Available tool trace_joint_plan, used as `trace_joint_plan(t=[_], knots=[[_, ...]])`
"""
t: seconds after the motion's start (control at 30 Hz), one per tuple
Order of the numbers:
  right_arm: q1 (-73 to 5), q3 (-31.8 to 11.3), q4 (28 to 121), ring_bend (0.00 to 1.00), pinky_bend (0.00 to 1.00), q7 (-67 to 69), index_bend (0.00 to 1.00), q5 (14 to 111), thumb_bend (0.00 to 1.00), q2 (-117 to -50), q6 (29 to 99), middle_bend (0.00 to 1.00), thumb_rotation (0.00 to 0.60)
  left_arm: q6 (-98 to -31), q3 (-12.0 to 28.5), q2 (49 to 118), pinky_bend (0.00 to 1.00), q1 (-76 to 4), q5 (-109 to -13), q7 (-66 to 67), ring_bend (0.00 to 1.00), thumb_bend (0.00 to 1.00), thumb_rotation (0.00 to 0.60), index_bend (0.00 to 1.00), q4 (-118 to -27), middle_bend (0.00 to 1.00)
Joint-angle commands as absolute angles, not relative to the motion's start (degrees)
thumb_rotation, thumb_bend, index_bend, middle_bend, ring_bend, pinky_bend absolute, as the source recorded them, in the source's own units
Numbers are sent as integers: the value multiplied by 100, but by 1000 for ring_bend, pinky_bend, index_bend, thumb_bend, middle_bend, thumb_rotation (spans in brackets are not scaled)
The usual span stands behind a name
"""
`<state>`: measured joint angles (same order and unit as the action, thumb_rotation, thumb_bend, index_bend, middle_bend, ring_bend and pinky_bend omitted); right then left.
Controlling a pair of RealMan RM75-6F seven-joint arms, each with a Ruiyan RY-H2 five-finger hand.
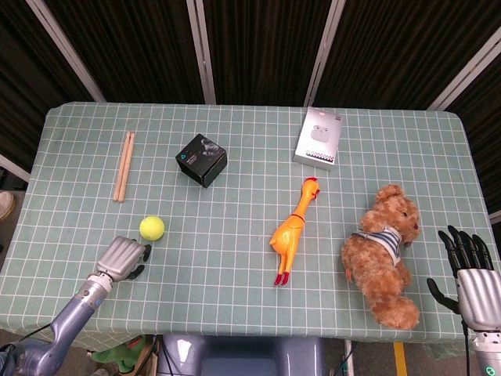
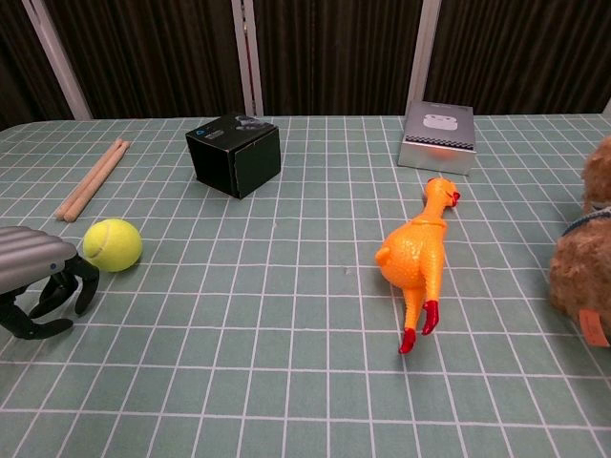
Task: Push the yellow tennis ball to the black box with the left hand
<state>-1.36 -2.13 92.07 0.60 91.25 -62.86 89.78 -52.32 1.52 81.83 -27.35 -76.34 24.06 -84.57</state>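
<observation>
The yellow tennis ball (image 1: 152,228) (image 2: 113,245) lies on the green checked cloth, at the front left. Up the table and to its right stands the black box (image 1: 201,160) (image 2: 234,155), several squares away. My left hand (image 1: 121,258) (image 2: 38,277) sits low on the cloth just behind the ball on the near-left side, its dark fingers curled in and holding nothing. Whether it touches the ball I cannot tell. My right hand (image 1: 470,278) hovers at the table's front right corner with its fingers spread and nothing in them.
Two wooden sticks (image 1: 123,165) (image 2: 92,178) lie left of the box. A rubber chicken (image 1: 292,230) (image 2: 416,256) lies mid-table, a teddy bear (image 1: 385,254) to its right, and a silver earbuds box (image 1: 319,138) (image 2: 437,137) at the back.
</observation>
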Motion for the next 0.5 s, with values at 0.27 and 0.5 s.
trace_joint_plan(t=[0.27, 0.5], knots=[[-167, -255, 9214, 0, 0, 104, 0, 9069, 348, -6261, 8943, 0, 600, -5100, 200, 8207, 741, -2918, -7525, 2252, 518, 338, 600, 500, -8333, 722], [-176, -262, 9202, 0, 0, 49, 0, 9046, 348, -6296, 8924, 0, 600, -5032, 73, 8045, 741, -2910, -7484, 2053, 517, 338, 600, 501, -8408, 732]])
